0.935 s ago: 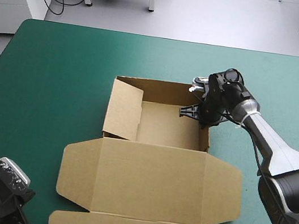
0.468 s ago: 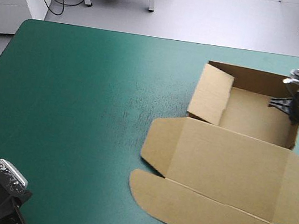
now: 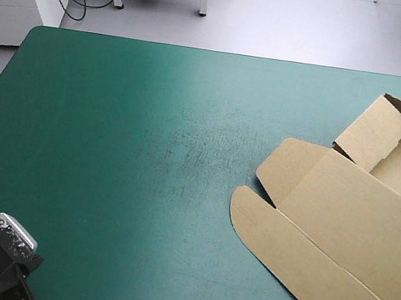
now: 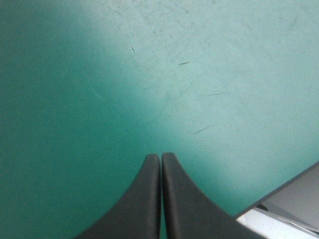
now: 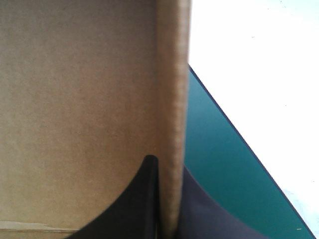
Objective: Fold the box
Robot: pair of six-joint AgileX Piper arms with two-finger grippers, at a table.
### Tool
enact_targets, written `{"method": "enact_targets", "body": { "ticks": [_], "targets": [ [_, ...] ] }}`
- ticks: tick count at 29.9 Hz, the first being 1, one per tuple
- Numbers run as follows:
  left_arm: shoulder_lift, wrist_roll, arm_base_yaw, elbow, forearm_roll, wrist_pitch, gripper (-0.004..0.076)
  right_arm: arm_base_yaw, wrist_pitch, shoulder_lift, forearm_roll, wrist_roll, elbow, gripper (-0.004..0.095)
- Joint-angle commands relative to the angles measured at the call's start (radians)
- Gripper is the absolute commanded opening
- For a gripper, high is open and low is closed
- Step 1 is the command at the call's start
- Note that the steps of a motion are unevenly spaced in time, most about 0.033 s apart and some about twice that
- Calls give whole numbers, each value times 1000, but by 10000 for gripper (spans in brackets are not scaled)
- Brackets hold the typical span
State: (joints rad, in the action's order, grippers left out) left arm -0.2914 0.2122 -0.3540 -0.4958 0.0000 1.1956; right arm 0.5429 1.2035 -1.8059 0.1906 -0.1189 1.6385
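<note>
The brown box (image 3: 358,222) lies at the table's right side as an open tray with its lid flat toward the front. It is turned at an angle and runs out of the high view to the right. In the right wrist view my right gripper (image 5: 168,164) is shut on the box's upright side wall (image 5: 172,99), one black finger inside the tray and one outside. This gripper does not show in the high view. My left gripper (image 4: 160,155) is shut with nothing in it, low over the bare teal-green cover (image 4: 149,74) and far from the box.
The table's right edge (image 5: 234,129) runs close beside the held wall, with bright floor beyond it. A table edge (image 4: 279,191) also passes just beside my left gripper.
The box has slid from the table's middle far to the right and turned at an angle, with my right gripper on its wall. That gripper and most of its arm have left the high view.
</note>
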Motion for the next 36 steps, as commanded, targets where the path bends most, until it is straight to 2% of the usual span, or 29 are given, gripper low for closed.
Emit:
{"method": "enact_targets", "body": {
  "ticks": [1,3,5,7,8,20,31,34,36],
  "targets": [
    [-14,-2,-3,-23,-6,-45,-10,11,0,32,18,54,26,56],
    [-14,-2,-3,-23,-6,-45,-10,11,0,27,-11,75,20,151],
    [-14,-2,-3,-23,0,-45,-10,11,0,25,-34,94,17,311],
    [-14,-2,-3,-23,-6,-45,-10,11,-4,25,-32,119,17,410],
    [-14,-2,-3,-23,-6,-45,-10,11,-6,25,-24,133,17,428],
    [-14,-2,-3,-23,12,-45,-10,11,0,71,-37,132,17,435],
    [-14,-2,-3,-23,12,-45,-10,11,0,246,-204,136,17,432],
    [-14,-2,-3,-23,12,-45,-10,11,0,312,-245,202,17,399],
    [-14,-2,-3,-23,12,-45,-10,11,0,359,-275,249,15,342]
  ]
}}
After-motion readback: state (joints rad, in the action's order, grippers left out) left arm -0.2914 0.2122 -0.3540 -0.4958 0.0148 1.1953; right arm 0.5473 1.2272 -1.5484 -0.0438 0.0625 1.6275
